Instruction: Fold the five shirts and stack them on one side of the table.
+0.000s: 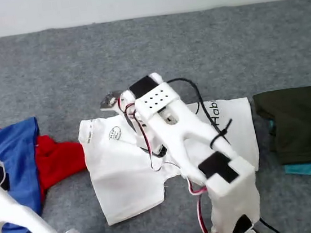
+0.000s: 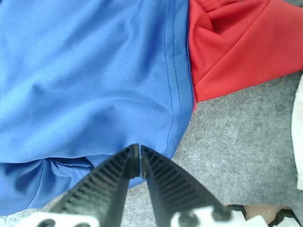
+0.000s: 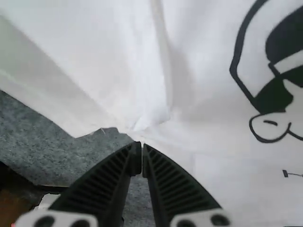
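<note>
Right claw (image 3: 141,145), closed, pinches white shirt (image 3: 189,71) edge; left claw (image 2: 140,147), closed, hovers over blue shirt (image 2: 85,71).

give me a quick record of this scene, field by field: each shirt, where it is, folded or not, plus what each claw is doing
white shirt: middle of table, partly folded, rumpled
blue shirt: left side, unfolded, overlapping the red shirt
red shirt: between blue and white, unfolded
dark shirt: right side, folded, on top of the teal shirt
teal shirt: under the dark shirt, edge showing
left claw: shut, tips at blue shirt's hem
right claw: shut on white shirt's edge, cloth puckered at tips
</note>
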You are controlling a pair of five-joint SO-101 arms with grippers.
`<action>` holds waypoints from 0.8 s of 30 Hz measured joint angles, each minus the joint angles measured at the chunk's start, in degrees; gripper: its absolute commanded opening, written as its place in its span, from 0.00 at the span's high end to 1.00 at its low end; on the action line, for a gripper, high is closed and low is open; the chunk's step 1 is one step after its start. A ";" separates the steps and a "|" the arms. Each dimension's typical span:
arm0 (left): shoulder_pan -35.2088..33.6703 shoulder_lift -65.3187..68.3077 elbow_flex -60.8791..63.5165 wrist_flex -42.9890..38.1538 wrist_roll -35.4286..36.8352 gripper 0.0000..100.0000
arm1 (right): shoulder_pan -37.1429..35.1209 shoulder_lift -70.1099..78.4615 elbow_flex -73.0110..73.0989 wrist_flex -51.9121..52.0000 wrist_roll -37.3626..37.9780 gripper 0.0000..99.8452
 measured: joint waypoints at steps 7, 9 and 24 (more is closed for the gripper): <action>0.00 0.00 0.00 -0.09 0.00 0.99 | -5.71 -8.62 7.30 0.09 -1.58 0.99; 0.00 0.00 0.00 -0.18 0.00 0.99 | -9.67 -12.31 12.48 0.00 -1.76 0.99; 0.00 0.00 0.00 -0.18 0.00 0.99 | -21.54 -38.42 60.92 -29.80 1.05 0.75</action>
